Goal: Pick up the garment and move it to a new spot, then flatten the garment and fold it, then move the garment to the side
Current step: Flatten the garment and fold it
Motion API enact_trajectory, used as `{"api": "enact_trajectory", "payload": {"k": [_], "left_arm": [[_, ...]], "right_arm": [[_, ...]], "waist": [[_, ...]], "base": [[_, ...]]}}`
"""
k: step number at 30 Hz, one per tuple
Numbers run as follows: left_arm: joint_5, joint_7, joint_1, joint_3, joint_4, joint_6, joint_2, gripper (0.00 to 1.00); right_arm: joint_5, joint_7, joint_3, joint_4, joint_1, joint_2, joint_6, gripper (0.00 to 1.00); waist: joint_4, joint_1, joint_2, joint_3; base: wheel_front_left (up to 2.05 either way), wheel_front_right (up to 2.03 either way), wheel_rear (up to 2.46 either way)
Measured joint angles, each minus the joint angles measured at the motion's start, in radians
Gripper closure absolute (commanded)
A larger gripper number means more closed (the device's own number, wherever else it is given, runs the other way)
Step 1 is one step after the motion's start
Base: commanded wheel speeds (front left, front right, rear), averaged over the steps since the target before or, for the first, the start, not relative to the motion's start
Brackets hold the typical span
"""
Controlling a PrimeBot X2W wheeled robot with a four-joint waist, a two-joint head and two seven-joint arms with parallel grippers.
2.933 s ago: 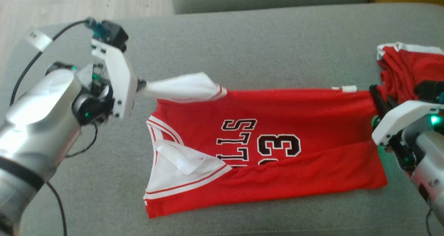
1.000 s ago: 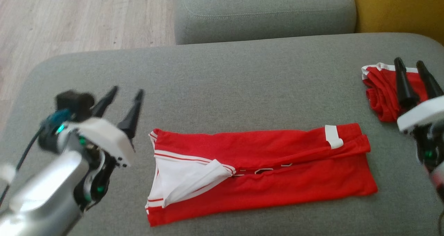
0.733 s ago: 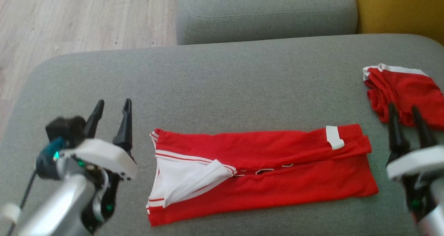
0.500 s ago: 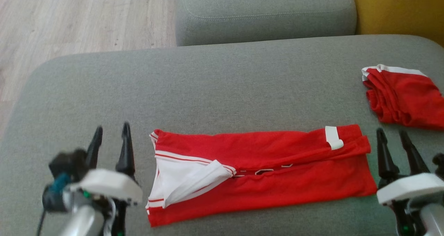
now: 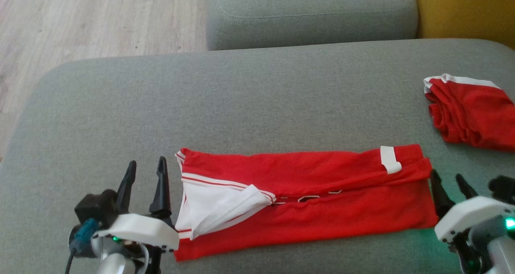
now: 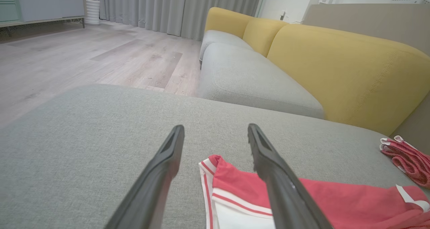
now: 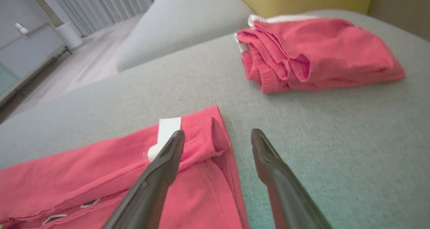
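A folded red jersey lies at lower centre on the grey sofa seat. The left gripper and right gripper flank it, fingers spread, apparently not touching it.

The left claw sits at the lower left of the head view. Its two dark fingers are spread wide, empty and pointing up the frame, above a white wrist housing. The right claw sits at the lower right corner, fingers likewise parted and empty, leaning toward the upper left. A green light glows on its wrist.
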Motion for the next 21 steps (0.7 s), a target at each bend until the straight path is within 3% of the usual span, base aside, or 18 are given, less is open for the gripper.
{"api": "enact_trajectory", "payload": {"k": [10, 21], "left_arm": [[0.060, 0.000, -0.001, 0.047, 0.052, -0.062, -0.048, 0.00], [0.096, 0.000, -0.001, 0.095, 0.088, -0.104, -0.072, 0.00]], "right_arm": [[0.000, 0.278, -0.025, 0.180, -0.147, -0.002, 0.000, 0.00], [0.007, 0.405, -0.089, 0.346, -0.216, 0.013, 0.000, 0.00]], "waist": [[0.029, 0.0000, 0.0000, 0.005], [0.060, 0.0000, 0.0000, 0.015]], "base": [[0.00, 0.00, 0.00], [0.00, 0.00, 0.00]]}}
